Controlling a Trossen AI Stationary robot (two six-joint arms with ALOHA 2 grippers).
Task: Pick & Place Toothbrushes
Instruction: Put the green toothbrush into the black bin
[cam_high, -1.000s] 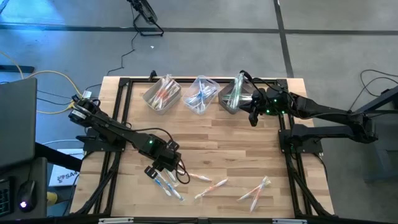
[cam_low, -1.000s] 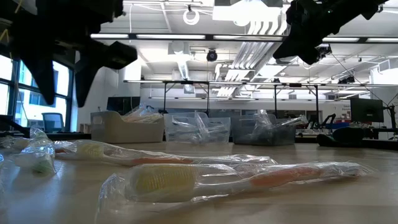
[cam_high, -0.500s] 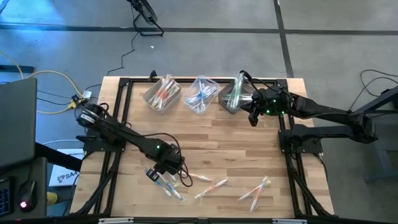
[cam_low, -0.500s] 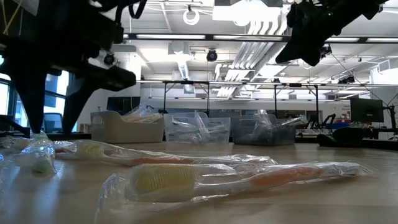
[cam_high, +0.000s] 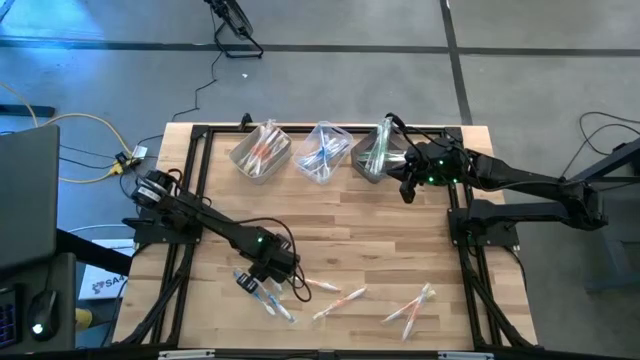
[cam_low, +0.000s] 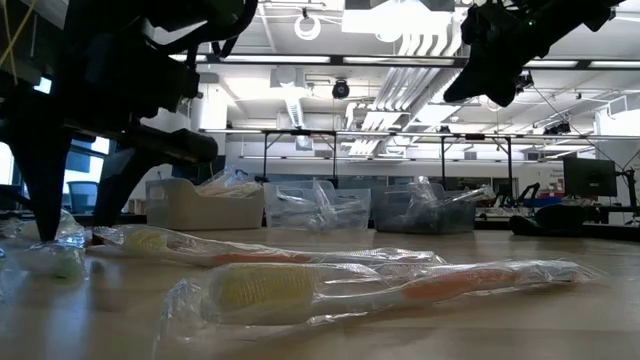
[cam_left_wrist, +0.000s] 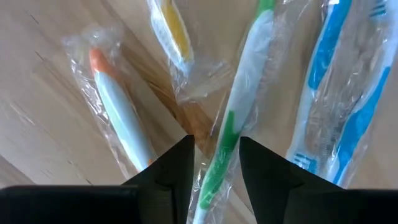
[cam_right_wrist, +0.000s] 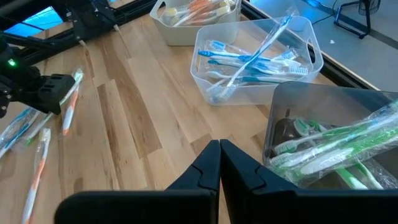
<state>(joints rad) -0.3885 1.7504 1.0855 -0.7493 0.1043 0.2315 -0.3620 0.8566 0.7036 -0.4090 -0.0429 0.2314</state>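
Observation:
Several wrapped toothbrushes lie on the wooden table near its front edge. My left gripper (cam_high: 263, 284) points down over the left cluster, open. In the left wrist view its fingers stand on either side of a green-and-white toothbrush (cam_left_wrist: 246, 81). An orange one (cam_left_wrist: 118, 118), a yellow one (cam_left_wrist: 173, 31) and a blue one (cam_left_wrist: 348, 106) lie beside it. My right gripper (cam_high: 405, 190) hangs shut above the table by the bin of green toothbrushes (cam_high: 375, 152), holding nothing. My left gripper comes from above with one finger (cam_left_wrist: 177, 171) on each side of the green toothbrush's handle (cam_left_wrist: 219, 163), lying across it. The toothbrush lies flat on the table. I cannot tell whether the fingers touch its wrapper.
Three bins stand along the far edge: one with orange brushes (cam_high: 260, 152), one with blue (cam_high: 323, 152), one with green. More wrapped toothbrushes lie at the front middle (cam_high: 340, 300) and front right (cam_high: 412, 305). Bare wood lies between the bins and the brushes.
My left gripper has sunk toward the toothbrush cluster near the front edge, its fingertips coming down close to the table top. The toothbrushes have stayed where they lay.

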